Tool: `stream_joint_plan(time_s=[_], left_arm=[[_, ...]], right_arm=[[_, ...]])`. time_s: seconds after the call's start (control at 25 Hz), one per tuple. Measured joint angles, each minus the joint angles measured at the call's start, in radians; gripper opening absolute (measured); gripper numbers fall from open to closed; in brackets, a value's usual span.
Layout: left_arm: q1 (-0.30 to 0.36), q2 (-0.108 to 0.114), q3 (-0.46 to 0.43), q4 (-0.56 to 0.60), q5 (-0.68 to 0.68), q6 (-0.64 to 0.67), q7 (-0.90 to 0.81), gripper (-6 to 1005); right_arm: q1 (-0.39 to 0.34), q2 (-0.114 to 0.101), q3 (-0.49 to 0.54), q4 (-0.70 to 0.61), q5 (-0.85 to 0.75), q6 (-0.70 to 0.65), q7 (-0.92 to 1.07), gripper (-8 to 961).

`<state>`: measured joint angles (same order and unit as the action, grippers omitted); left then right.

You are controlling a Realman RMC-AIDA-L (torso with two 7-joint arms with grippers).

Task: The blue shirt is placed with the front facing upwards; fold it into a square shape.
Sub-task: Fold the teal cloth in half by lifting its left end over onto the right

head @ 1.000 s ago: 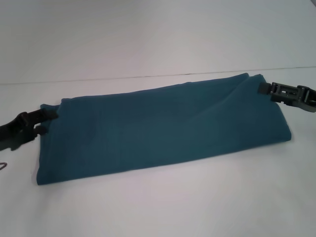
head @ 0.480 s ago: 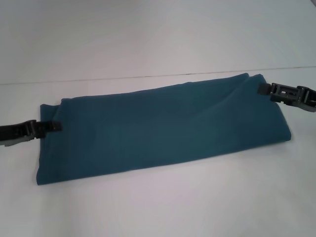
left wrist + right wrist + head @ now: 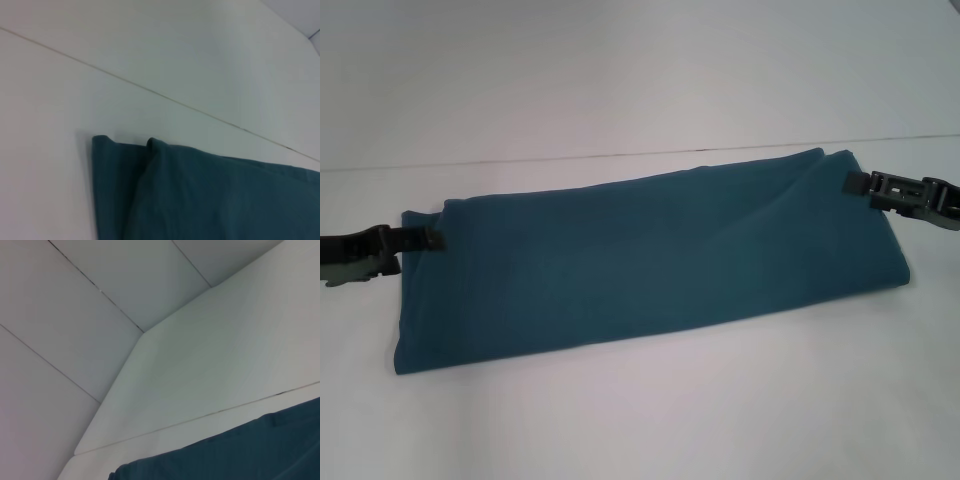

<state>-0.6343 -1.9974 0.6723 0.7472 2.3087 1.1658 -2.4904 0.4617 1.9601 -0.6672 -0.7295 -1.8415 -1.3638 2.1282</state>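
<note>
Jaws of left gripper (image 3: 428,239) and right gripper (image 3: 857,182) hover above opposite ends of blue shirt (image 3: 650,255).

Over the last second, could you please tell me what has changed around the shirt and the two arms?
The left gripper has moved: it swung from a slanted approach at the left end of the blue shirt to lie level, then lifted slightly toward the shirt's far left corner, its fingers above the edge. It is not gripping. The right gripper stayed above the far right corner, and the shirt kept its long folded band shape on the white table.
</note>
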Motion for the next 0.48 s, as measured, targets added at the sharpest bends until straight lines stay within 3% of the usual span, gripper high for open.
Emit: stream_joint_plan(time_s=[0.16, 0.36, 0.48], left_arm=[[0.004, -0.003, 0.001, -0.004, 0.009, -0.043, -0.069, 817], [0.012, -0.051, 0.002, -0.011, 0.009, -0.151, -0.151, 882], [0.010, -0.061, 0.021, -0.013, 0.011, -0.170, -0.124, 892]], right_arm=[[-0.001, 0.000, 0.002, 0.001, 0.000, 0.001, 0.000, 928], [-0.002, 0.003, 0.015, 0.002, 0.000, 0.002, -0.001, 927], [-0.002, 0.003, 0.019, 0.003, 0.001, 0.003, -0.001, 927]])
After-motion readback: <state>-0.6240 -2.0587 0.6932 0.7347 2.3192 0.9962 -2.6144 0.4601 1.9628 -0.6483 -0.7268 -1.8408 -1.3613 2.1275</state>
